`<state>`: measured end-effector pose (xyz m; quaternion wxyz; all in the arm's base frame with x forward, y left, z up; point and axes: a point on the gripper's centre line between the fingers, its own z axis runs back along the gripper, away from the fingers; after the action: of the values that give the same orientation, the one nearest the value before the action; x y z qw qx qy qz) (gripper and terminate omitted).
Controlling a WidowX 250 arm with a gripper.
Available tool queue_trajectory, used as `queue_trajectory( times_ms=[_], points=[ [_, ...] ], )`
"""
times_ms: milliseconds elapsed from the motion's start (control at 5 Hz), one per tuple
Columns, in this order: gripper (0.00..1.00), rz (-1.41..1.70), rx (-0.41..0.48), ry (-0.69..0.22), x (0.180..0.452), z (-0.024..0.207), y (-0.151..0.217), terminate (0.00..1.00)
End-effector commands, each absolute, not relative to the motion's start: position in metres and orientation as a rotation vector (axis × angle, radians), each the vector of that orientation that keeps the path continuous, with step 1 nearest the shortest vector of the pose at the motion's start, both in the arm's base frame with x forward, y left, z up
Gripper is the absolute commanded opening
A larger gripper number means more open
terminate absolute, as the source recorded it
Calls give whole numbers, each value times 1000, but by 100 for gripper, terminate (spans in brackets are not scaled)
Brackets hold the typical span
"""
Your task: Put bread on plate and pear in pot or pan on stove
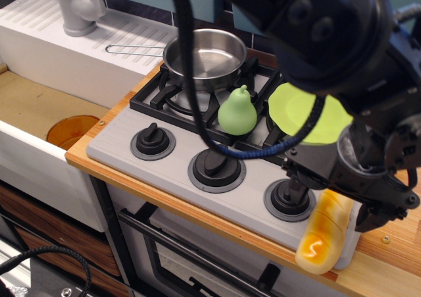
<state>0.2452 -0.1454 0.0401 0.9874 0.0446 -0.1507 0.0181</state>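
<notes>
The bread lies at the stove's front right corner, its lower end hanging over the counter edge. My gripper is open and low over the bread's upper end, with one finger by the right knob and the other on the bread's right side. The green pear stands upright on the black grate. The steel pan sits empty on the back left burner, handle pointing left. The lime green plate lies at the back right, partly hidden by my arm. The grey stove has three black knobs.
A white sink with an orange object in it lies to the left, with a grey faucet behind. A black cable hangs over the stove. The wooden counter runs to the right.
</notes>
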Motion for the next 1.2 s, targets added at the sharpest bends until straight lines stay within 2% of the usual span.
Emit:
queue_trajectory(
  times_ms=[0,400,600,1000],
  points=[
    [100,32,77,-330,245,38,-151,0],
    [100,41,61,-332,239,27,-151,0],
    [0,49,44,-322,237,23,-152,0],
    [0,66,52,-304,237,30,-148,0]
  ],
)
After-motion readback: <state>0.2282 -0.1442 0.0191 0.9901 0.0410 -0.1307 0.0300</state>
